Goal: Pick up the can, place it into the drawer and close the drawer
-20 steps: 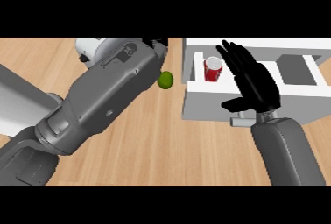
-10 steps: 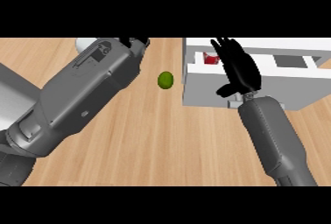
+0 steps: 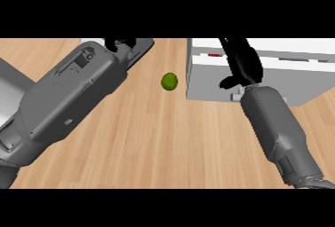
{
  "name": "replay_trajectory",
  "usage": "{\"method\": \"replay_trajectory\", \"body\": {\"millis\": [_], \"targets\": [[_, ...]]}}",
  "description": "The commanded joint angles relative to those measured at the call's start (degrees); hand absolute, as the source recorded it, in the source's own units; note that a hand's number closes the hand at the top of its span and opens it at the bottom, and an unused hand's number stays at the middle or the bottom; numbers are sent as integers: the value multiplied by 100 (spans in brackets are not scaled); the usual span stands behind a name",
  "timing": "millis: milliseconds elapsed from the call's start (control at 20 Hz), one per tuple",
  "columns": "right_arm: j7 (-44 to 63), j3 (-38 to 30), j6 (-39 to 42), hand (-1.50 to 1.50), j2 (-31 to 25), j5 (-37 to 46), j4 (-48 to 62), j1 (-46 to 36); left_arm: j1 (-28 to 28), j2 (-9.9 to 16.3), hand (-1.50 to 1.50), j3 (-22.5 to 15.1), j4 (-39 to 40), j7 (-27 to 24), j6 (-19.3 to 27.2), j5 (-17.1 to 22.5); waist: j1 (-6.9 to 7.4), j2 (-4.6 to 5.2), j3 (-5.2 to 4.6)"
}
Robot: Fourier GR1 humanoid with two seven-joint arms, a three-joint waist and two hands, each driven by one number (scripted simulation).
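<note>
Peeking red at upper right, the can (image 3: 215,56) sits in the white drawer (image 3: 209,84), just left of the right hand (image 3: 241,62), fingers straight. Left hand (image 3: 127,44) at upper left: cannot tell. Counter with a small green fruit on it fills the centre.

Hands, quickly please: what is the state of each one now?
Left hand: at the view's top edge, mostly hidden; its state cannot be told.
Right hand: open, fingers straight, against the front of the white drawer, holding nothing.

Right hand (image 3: 241,62) lies flat over the white drawer (image 3: 209,86), with a sliver of red can (image 3: 215,55) just peeking out. A small green fruit (image 3: 169,81) sits on the wooden bench (image 3: 163,142) beside it.
</note>
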Motion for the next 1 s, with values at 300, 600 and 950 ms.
{"method": "replay_trajectory", "body": {"millis": [300,600,950], "targets": [[-39,-477,-977,-150,-180,28,1594,-941,258,344,-150,112,-633,339,17,-140,111,157,91],[-93,-665,-1211,-150,-465,-8,2012,-1288,481,396,-150,21,-1041,396,27,-271,172,185,93],[433,-621,-1037,-150,-531,213,2324,-1967,564,583,-150,-42,-1407,697,146,-348,332,182,90]]}}
